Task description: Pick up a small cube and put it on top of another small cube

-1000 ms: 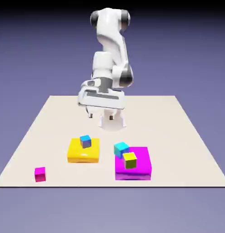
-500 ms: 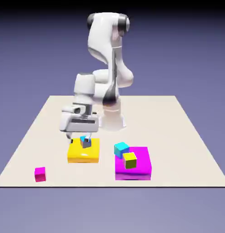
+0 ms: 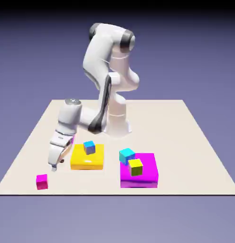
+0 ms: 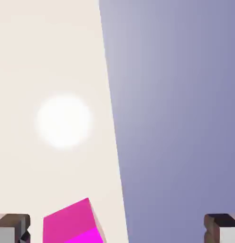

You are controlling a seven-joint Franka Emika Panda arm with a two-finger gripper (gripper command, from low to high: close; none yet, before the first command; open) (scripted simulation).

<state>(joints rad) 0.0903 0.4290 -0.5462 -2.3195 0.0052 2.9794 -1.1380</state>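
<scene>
While the white arm (image 3: 107, 71) bends down toward the lower left of the exterior view, its end effector (image 3: 56, 163) hangs just above the table (image 3: 195, 142), with the two fingers wide apart and nothing between them. The small magenta cube (image 3: 42, 181) lies on the table near the front edge, in the lower left of that view, a little below and to the left of the fingers and apart from them.

In the hand view the same cube (image 4: 71, 223) shows at the bottom edge, left of the middle, close to the left grey fingertip (image 4: 12, 228); the right one sits far away in the bottom right corner. The table edge runs from top to bottom through this picture, with the blue-violet backdrop on its right.

Right of the end effector in the exterior view a flat yellow block (image 3: 87, 158) carries a small blue cube (image 3: 89, 147). Further right a flat magenta block (image 3: 138, 172) carries a small yellow-green cube (image 3: 136, 167), and a cyan cube (image 3: 126, 155) stands at its upper left corner.
</scene>
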